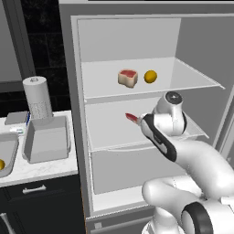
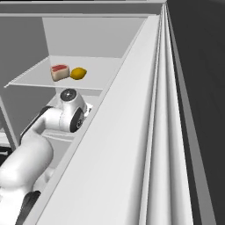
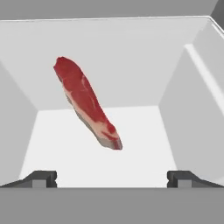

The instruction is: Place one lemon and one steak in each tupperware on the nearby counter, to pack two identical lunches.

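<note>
Now | end effector (image 3: pixel 112 178) fingers spread wide | flat steak strip (image 3: pixel 86 101) ahead, on middle fridge shelf (image 1: pixel 109 132)

steak strip (image 1: pixel 131 117): near end hidden behind arm | left tupperware (image 1: pixel 7 155): cut by edge

A moist, marbled red surface with pale fat streaks is being shown by the strip steak (image 3: pixel 87 105). Smooth matt beige sides are being seen on the chunk steak (image 1: pixel 128 78), and a smooth yellow-orange skin on the lemon (image 1: pixel 150 76). The tupperware (image 1: pixel 45 141) is being rendered as matt grey plastic; the counter (image 1: pixel 41 170) as veined white marble.
</note>
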Motion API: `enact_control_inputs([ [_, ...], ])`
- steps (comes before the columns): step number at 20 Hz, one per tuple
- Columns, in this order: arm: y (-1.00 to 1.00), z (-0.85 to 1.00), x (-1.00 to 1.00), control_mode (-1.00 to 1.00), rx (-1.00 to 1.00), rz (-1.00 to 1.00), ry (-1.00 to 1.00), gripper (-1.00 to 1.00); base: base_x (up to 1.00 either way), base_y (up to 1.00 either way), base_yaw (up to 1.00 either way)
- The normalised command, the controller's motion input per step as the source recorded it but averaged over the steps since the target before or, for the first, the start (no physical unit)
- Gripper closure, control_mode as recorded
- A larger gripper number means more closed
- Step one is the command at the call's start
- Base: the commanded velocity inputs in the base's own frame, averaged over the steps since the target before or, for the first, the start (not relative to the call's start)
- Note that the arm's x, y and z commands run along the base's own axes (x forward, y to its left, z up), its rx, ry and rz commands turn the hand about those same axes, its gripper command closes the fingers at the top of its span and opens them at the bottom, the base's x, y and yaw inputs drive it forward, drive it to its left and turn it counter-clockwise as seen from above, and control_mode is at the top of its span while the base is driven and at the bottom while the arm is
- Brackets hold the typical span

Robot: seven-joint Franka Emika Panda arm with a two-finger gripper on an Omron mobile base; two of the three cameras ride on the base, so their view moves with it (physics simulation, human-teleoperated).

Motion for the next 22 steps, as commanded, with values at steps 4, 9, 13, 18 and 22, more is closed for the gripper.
enact_control_inputs([
  [4, -0.02, -0.37, 0.08, -1.0, 0.02, 0.02, 0.0, -1.0, 0.0, 0.0, 0.0],
  [9, 0.03, -0.24, 0.27, -1.0, 0.03, 0.0, 0.0, -1.0, 0.0, 0.0, 0.0],
  [13, 0.07, -0.02, 0.52, -1.0, 0.0, 0.0, 0.0, -1.0, 0.0, 0.0, 0.0],
  [18, 0.03, -0.05, 0.42, -1.0, 0.0, 0.0, 0.0, -1.0, 0.0, 0.0, 0.0],
  [22, 0.0, -0.41, 0.09, -1.0, 0.0, 0.0, 0.0, -1.0, 0.0, 0.0, 0.0],
])
